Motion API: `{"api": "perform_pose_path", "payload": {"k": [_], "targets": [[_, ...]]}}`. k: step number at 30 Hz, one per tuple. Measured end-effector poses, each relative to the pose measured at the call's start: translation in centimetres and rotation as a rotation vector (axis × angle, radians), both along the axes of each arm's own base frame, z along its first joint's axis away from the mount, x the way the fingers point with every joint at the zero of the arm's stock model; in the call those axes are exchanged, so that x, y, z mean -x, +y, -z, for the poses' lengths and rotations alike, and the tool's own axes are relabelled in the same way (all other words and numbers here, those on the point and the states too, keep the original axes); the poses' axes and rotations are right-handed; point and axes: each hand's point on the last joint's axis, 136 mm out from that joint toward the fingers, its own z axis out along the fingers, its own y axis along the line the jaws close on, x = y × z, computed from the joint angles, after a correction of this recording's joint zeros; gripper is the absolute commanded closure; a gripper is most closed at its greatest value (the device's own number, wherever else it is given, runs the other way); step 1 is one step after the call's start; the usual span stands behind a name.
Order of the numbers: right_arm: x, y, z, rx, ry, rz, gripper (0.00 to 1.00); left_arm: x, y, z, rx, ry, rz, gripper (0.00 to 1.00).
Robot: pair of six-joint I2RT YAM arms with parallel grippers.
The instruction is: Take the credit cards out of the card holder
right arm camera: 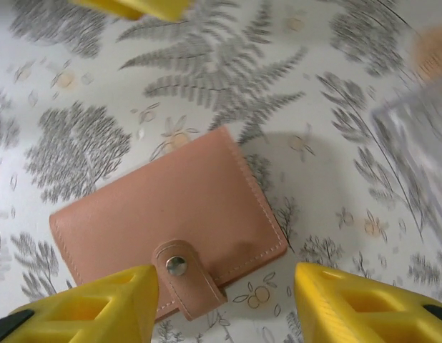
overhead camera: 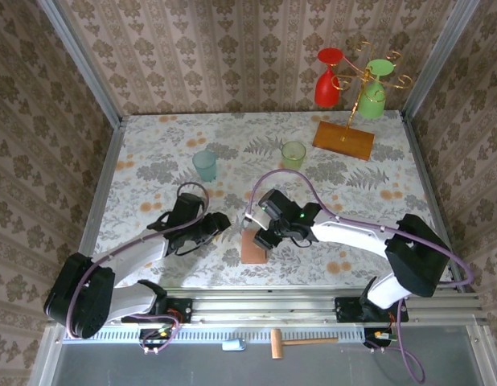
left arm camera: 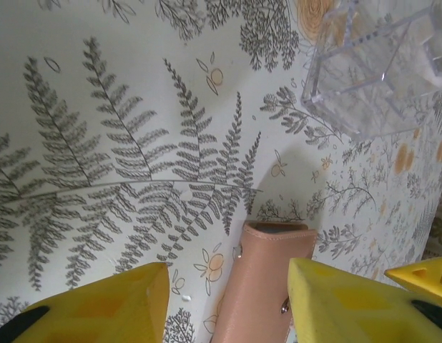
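The left end effector (left arm camera: 228, 275) hovers low over the tabletop (left arm camera: 99, 107), jaws apart and empty, at one end of the card holder (right arm camera: 171, 221). The holder lies flat and shut between the arms, its snap strap fastened. The right end effector (right arm camera: 221, 293) stands open above the strap edge, gripping nothing. I judge the opening step not yet begun. Next, one side should pin the holder while the other lifts the strap to reach the credit cards.
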Motion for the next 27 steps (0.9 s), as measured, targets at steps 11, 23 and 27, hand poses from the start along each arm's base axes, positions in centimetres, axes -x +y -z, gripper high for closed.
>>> {"api": "perform_pose_path", "payload": {"k": [11,23,27], "targets": [[0.9,-1.1,-1.0,-0.055,0.196,0.533,0.53,-2.7,2.9,-0.8,0.004,-0.056,-0.085,0.52],[1.9,-1.3,0.5,-0.006,0.302,0.764,0.38,-3.6,3.2,-1.8,0.047,-0.095,-0.09,0.53],[1.8,-0.4,1.0,0.022,0.305,0.795,0.33,-3.8,3.0,-2.2,0.061,-0.108,-0.083,0.54]]}}
